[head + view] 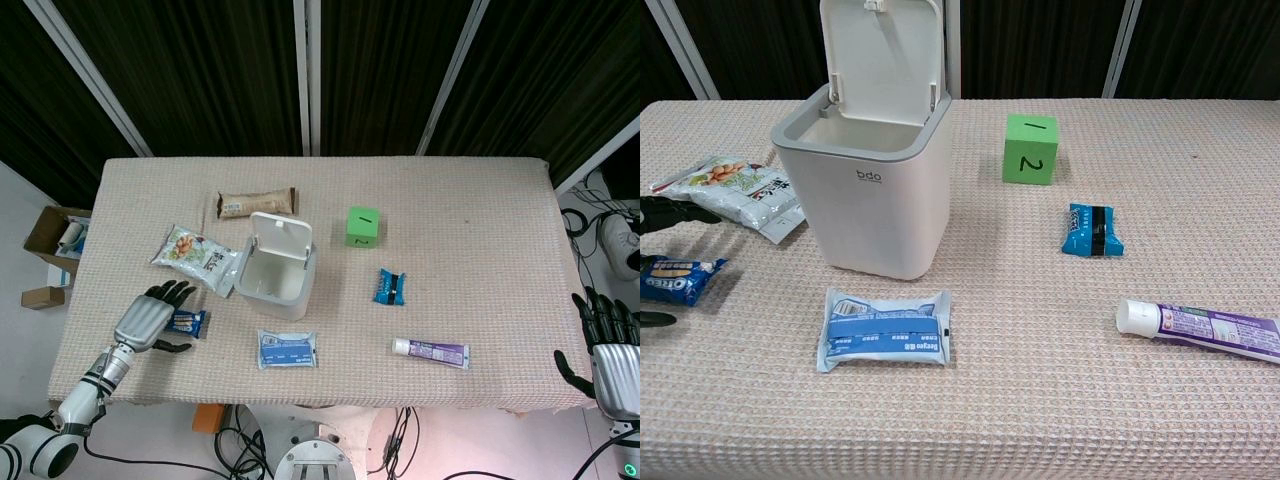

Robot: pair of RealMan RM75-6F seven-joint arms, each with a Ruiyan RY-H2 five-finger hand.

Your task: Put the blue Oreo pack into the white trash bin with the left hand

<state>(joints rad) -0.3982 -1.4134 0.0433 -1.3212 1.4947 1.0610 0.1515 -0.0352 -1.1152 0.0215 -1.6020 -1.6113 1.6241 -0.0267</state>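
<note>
Tissue pack (883, 329), blue & white, lies flat at the front of the tabletop (1040, 420), just in front of the white trash bin (865, 190). Bin stands upright w/ its lid flipped up & back, inside visible, "bdo" printed on the front wall. Left of the bin, near the tabletop's left edge, the blue Oreo pack (188, 322) lies flat on the cloth; in chest view only its right end shows at the frame edge (678, 277). Left robot hand (152, 316) is down at the pack, dark fingers (176, 291) spread apart above it & thumb below it, so the pack sits between thumb & fingers; cannot tell whether they actually press on it, but the pack looks flat on the tabletop, not lifted. Behind the Oreo pack, a snack bag (194, 255) w/ a food picture lies beside the bin's left side, tilted. Further back, a brown wrapped bar (256, 204) lies just behind the bin's lid. Green cube (1030, 148) marked "1" on top & "2" on the front sits right of the bin, well apart. Small blue wrapper (1092, 231) lies nearer than the cube, and a toothpaste tube (1200, 327) w/ a white cap lies at front right. Right robot hand (606, 350) hangs off the tabletop's right edge, fingers apart, holding nothing.
</note>
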